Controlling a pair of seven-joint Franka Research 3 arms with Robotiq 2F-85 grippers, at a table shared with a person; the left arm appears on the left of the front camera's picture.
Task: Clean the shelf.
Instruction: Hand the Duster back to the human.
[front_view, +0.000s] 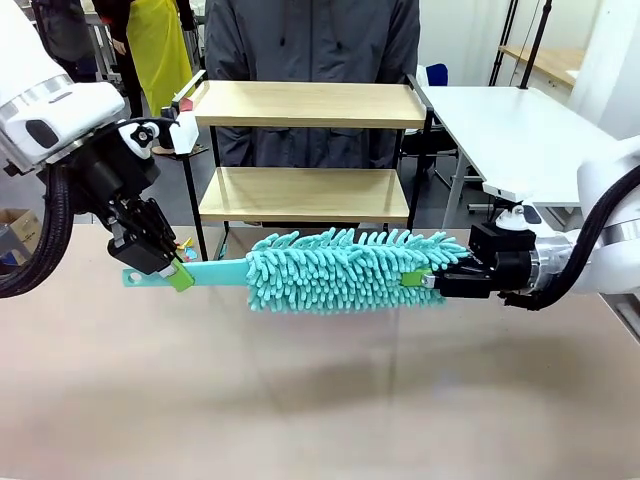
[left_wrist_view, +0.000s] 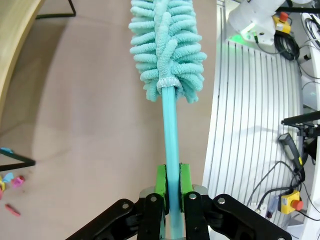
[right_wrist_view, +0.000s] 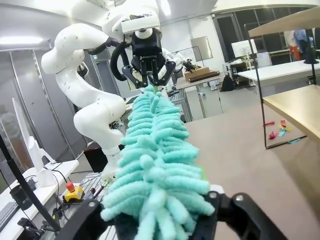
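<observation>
Left gripper (front_view: 178, 272): clenched on the thin teal handle of the duster, green pads (left_wrist_view: 161, 181) pressed flat on both sides of it, as seen in the left wrist view; held well above the near left part of the table.
Right gripper (front_view: 428, 280): set at the right end of the duster's fluffy head, a green pad showing against the strands in the front view; the fingers are buried in the fluff in the right wrist view, closing on the head.
Duster (front_view: 340, 268): teal, with a shaggy head of thick soft strands and a straight handle; held level, running left to right between the two grippers, handle to the left and head to the right, above the tabletop and in front of the shelf's lower board.
Table (front_view: 300, 400): pale brown top, bare in the near part, with a soft shadow cast under the duster.
Shelf (front_view: 305, 150): standing upright at the far edge of the table, in the middle; two light wooden boards, one above the other, in a thin black frame; both boards bare.
Small bits (right_wrist_view: 277, 131): pink and blue scraps lying on the table beside a leg of the shelf.
Person (front_view: 310, 40): standing just behind the shelf, in a dark grey jacket.
White table (front_view: 510, 125): at the far right, beside the shelf.
</observation>
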